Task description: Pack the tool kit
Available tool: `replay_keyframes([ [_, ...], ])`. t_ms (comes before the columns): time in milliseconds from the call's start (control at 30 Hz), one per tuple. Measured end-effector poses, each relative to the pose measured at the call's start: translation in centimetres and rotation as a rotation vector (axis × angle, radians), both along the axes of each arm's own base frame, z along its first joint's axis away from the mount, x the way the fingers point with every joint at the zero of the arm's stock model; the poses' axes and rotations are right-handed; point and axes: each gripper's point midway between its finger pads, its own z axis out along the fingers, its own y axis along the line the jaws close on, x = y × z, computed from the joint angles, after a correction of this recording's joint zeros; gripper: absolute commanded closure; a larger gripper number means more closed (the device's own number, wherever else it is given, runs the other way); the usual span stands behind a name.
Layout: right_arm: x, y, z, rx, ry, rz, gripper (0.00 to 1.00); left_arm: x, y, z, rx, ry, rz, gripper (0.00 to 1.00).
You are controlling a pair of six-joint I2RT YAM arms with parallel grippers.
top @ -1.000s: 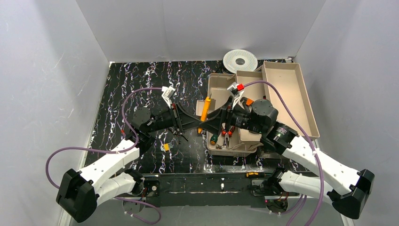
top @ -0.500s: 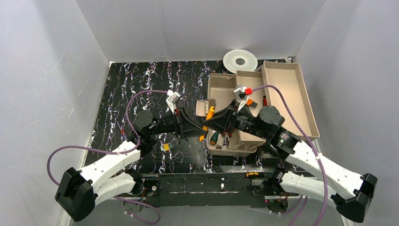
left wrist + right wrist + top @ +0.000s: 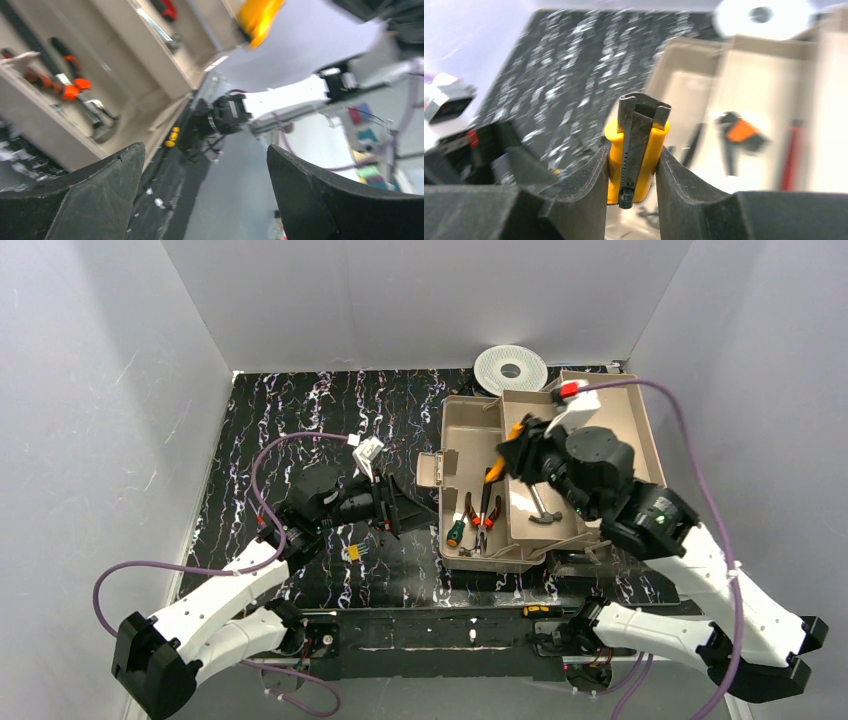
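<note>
Right wrist: yellow-and-grey box cutter (image 3: 638,150)

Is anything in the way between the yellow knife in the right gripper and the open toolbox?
Nothing visible. The right gripper holds the knife over the open toolbox, and the left gripper sits open, left of it. Pliers, a screwdriver and a hammer already lie inside, so aim for bare floor.
</note>
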Motion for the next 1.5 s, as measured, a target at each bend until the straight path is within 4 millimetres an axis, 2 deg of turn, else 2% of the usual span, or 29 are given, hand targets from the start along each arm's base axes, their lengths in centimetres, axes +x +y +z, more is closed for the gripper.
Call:
replay_keyframes([
  [133, 1.5, -6.8, 2.7, -0.178, -0.045, -0.288, 0.99, 1.7, 0.6, -2.6, 0.123, 0.031, 0.096, 0.07],
  [267, 2.1, -12.3, 2.8, -0.387, -0.061, -0.515, 0.99, 2.7, 1.0, -7.2, 0.286, 0.123, 0.166, 0.06],
  [367, 3.1, -16.2, 2.2, -0.567, -0.048, -0.684, 0.99, 3.0, 1.3, -9.6, 0.389, 0.158, 0.208, 0.04],
  [500, 4.8, -20.9, 0.7, -0.735, 0.053, -0.848, 0.99, 3.7, 0.7, -10.9, 0.484, 0.152, 0.245, 0.04],
  [600, 5.2, -23.2, -0.1, -0.770, 0.118, -0.889, 0.99, 4.5, -0.3, -11.2, 0.532, 0.147, 0.266, 0.05],
  [633, 5.2, -23.6, -0.4, -0.773, 0.138, -0.885, 0.90, 4.8, -0.7, -11.4, 0.546, 0.147, 0.270, 0.06],
  [733, 5.7, -23.3, -1.2, -0.785, 0.187, -0.831, 0.61, 5.5, -1.6, -12.3, 0.593, 0.158, 0.276, 0.07],
  [800, 6.4, -22.5, -2.3, -0.805, 0.228, -0.784, 0.33, 5.8, -1.8, -13.1, 0.620, 0.166, 0.281, 0.08],
  [867, 7.1, -21.7, -4.0, -0.828, 0.281, -0.737, 0.24, 6.0, -1.9, -14.1, 0.647, 0.178, 0.285, 0.10],
  [967, 7.7, -20.7, -6.2, -0.852, 0.357, -0.666, 0.19, 6.1, -1.8, -15.6, 0.686, 0.203, 0.291, 0.22],
  [1100, 7.6, -19.7, -6.5, -0.795, 0.367, -0.616, 0.16, 6.3, -1.8, -16.9, 0.707, 0.231, 0.307, 0.48],
  [1267, 6.5, -18.6, -4.7, -0.659, 0.298, -0.561, 0.15, 6.7, -3.1, -16.2, 0.646, 0.230, 0.328, 1.00],
  [1367, 5.7, -17.2, -3.9, -0.556, 0.250, -0.492, 0.15, 7.0, -2.2, -16.4, 0.658, 0.239, 0.392, 1.00],
  [1500, 5.3, -14.9, -3.8, -0.462, 0.240, -0.381, 0.16, 7.3, -0.3, -16.5, 0.677, 0.221, 0.460, 1.00],
])
